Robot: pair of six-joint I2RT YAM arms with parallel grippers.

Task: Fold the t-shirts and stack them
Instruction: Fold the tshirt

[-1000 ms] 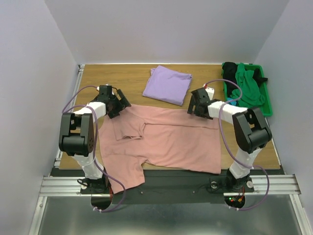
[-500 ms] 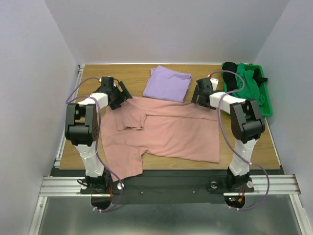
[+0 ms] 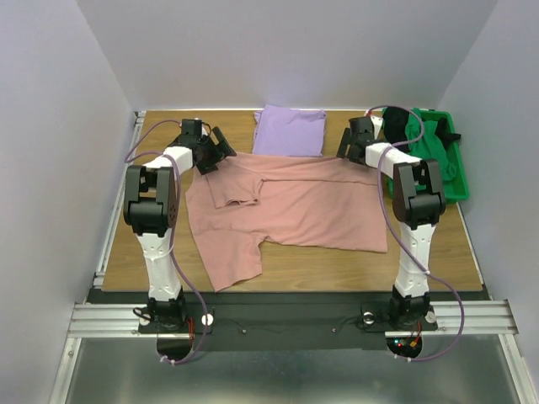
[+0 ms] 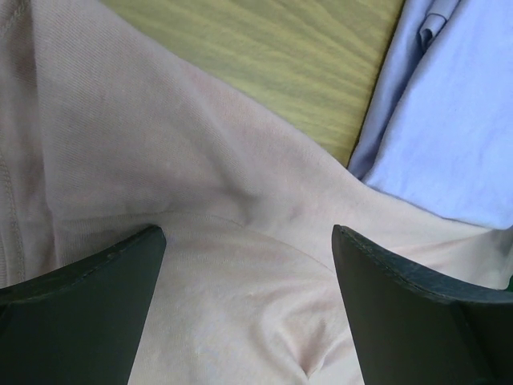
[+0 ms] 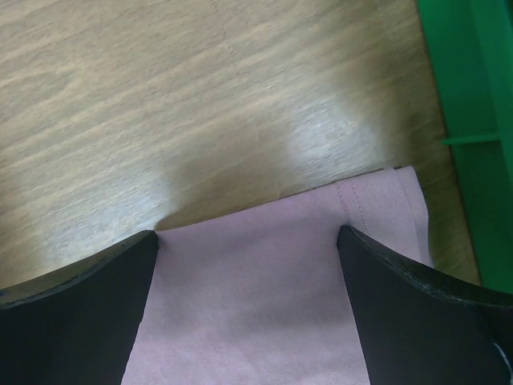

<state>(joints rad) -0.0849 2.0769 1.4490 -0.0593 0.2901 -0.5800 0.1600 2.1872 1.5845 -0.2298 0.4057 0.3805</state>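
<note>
**T-shirts: two items, one spread out, one folded**

Item 1. Pink t-shirt [image 3: 295, 206]. It lies opened out across the middle of the table [image 3: 438, 244], its long side running left to right. Its far edge is drawn into a nearly straight line between the two grippers. A flap of cloth hangs toward the near edge on the left. Soft creases run in from the far-left corner. No print shows on the upper side.

Item 2. Lavender t-shirt [image 3: 290, 132]. It is folded into a flat rectangle at the far middle of the table. Its near edge meets the far edge of the pink shirt, and the left wrist view shows pink cloth lapping over it.

Item 3. Left gripper [image 3: 217, 148]. It is low over the pink shirt's far-left corner. Its fingers [image 4: 88, 297] are spread wide, with pink cloth filling the gap between them. Whether they press on the cloth cannot be told.

Item 4. Right gripper [image 3: 347, 145]. It is at the pink shirt's far-right corner, just beside the bin. Its fingers [image 5: 80, 305] are likewise spread, with the shirt's stitched edge running across the gap and bare wood beyond.

Item 5. Green bin [image 3: 457, 183]. It stands at the far-right corner of the table and holds bunched green cloth [image 3: 429, 143] and black cloth [image 3: 394, 124].
</note>
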